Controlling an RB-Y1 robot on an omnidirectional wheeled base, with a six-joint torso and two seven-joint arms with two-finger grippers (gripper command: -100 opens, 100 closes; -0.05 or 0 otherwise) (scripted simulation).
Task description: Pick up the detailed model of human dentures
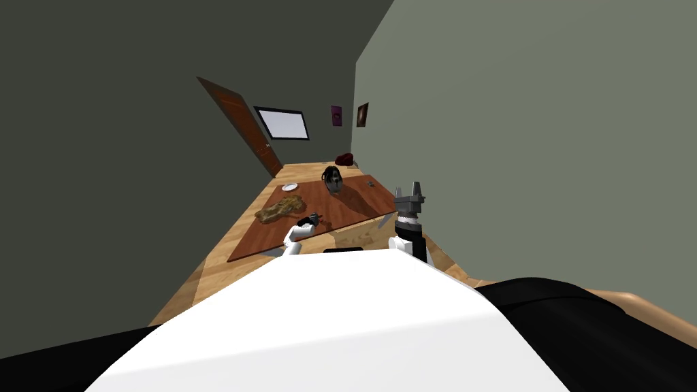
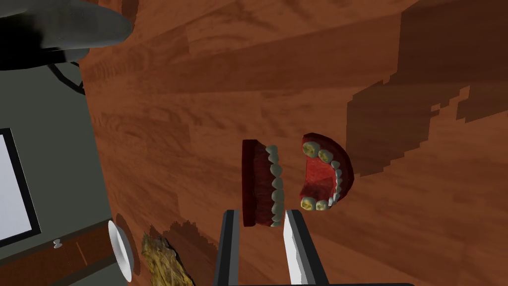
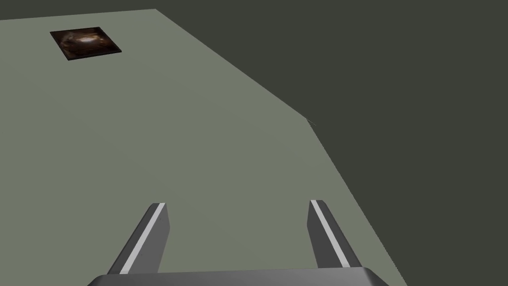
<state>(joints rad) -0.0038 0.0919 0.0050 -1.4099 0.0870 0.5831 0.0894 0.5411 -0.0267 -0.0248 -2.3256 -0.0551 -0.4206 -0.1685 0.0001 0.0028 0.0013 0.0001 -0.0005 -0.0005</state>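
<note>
The dentures model lies on the red-brown wooden table (image 2: 208, 74) as two dark red gum halves with pale teeth. One half (image 2: 262, 174) stands on edge, the other (image 2: 325, 174) lies beside it with its palate showing. My left gripper (image 2: 260, 214) has its two thin fingers narrowed onto the near end of the standing half, one finger against each side. In the head view the left gripper (image 1: 313, 219) is low over the table's near edge. My right gripper (image 1: 410, 190) is raised at the table's right side, its fingers (image 3: 149, 233) wide apart with nothing between them.
On the table are a white plate (image 1: 290, 186), a straw-coloured clump (image 1: 279, 207) and a dark round object (image 1: 333, 178). The clump (image 2: 163, 263) lies close beside my left gripper, the plate farther off. A brown door (image 1: 241, 126) and a window (image 1: 282, 123) are beyond.
</note>
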